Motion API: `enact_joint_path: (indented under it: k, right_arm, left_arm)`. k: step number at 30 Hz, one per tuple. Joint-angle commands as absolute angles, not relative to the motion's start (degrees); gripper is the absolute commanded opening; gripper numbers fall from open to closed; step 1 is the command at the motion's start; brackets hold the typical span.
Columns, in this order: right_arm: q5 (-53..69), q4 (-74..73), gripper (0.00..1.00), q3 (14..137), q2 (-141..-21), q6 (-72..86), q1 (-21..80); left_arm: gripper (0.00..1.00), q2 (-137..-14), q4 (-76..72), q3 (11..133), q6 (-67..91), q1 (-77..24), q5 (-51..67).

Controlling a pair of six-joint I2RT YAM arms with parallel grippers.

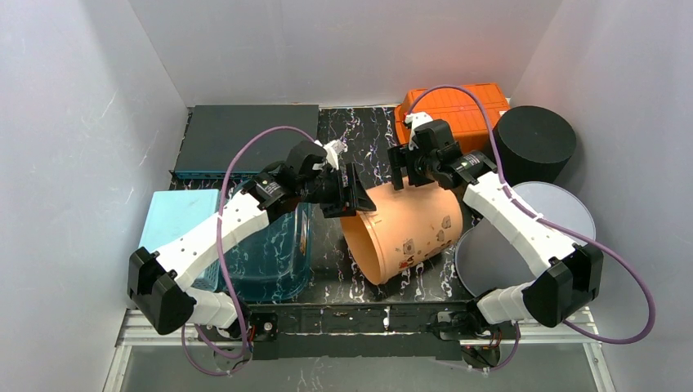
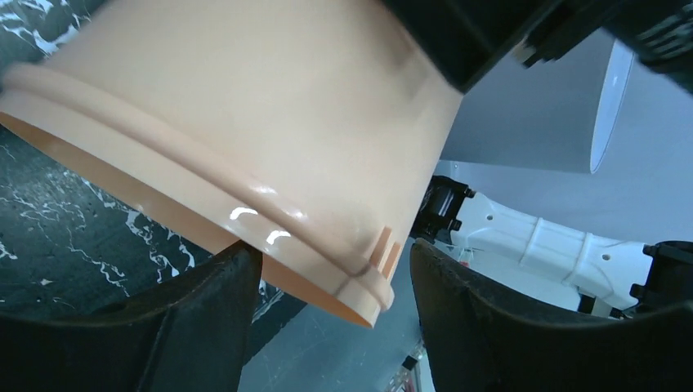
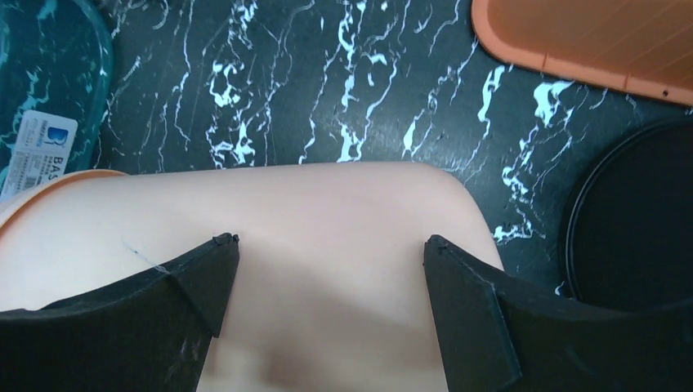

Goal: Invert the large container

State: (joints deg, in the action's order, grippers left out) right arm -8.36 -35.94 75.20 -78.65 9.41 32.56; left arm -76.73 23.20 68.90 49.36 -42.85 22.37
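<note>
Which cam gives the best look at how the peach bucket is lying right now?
Top external: the whole peach bucket shows, tipped on its side on the table, mouth facing left. Left wrist catches only its rim and part of the wall, close up. Right wrist shows only a stretch of bare wall.

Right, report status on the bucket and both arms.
Peach plastic bucket on its side, not yet inverted. Left fingers open at its rim. Right fingers open over its base end. Teal translucent tub close by its mouth.
</note>
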Motion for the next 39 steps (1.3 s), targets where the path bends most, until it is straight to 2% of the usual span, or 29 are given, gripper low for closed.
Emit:
enact_joint_path:
  k: [1,6,10,13,16,19,24,29,32,36,39]
  right_arm:
    - [-9.51,-43.29,0.91,72.49,-77.54,10.48,32.88]
    - [-10.65,-43.07,0.92,71.55,-76.03,12.23,32.87]
    - [-10.37,-42.46,0.93,71.53,-75.1,13.25,32.92]
    - [-9.58,-42.23,0.93,71.82,-74.88,14.1,32.91]
    - [-9.04,-42.64,0.94,73.16,-74.94,14.55,32.92]
    - [-8.2,-43.12,0.95,74.95,-74.45,14.3,32.89]
    - [-6.03,-42.0,0.96,77.7,-72.42,11.57,32.88]
    - [-4.0,-42.79,0.97,81.02,-70.87,8.83,32.94]
    - [1.83,-45.89,0.96,82.57,-69.94,7.97,32.91]
    - [9.47,-46.91,0.94,79.43,-64.87,7.84,32.92]
    - [10.04,-45.49,0.94,74.53,-59.79,8.48,32.88]
  left_arm:
    - [0.61,-76.13,27.49,71.99,47.71,-42.79,18.08]
    - [0.44,-78.86,28.91,70.95,48.23,-42.76,19.11]
    - [0.41,-77.87,28.16,68.88,49.12,-42.79,17.65]
    - [0.46,-78.06,27.84,68.62,50.15,-42.79,17.97]
    - [0.48,-77.49,26.27,67.88,51.63,-42.76,18.81]
    - [0.6,-76.88,25.35,67.72,52.92,-42.77,19.84]
    - [0.67,-75.4,23.98,67.97,54.65,-42.67,22.03]
    - [0.73,-73.47,24.01,68.51,54.75,-42.68,22.76]
    - [0.74,-72.05,24.38,68.94,53.91,-42.65,23.25]
    - [0.74,-70.32,26.2,69.03,52.45,-42.69,26.17]
    - [0.74,-68.69,26.22,66.96,52.51,-43.14,27.65]
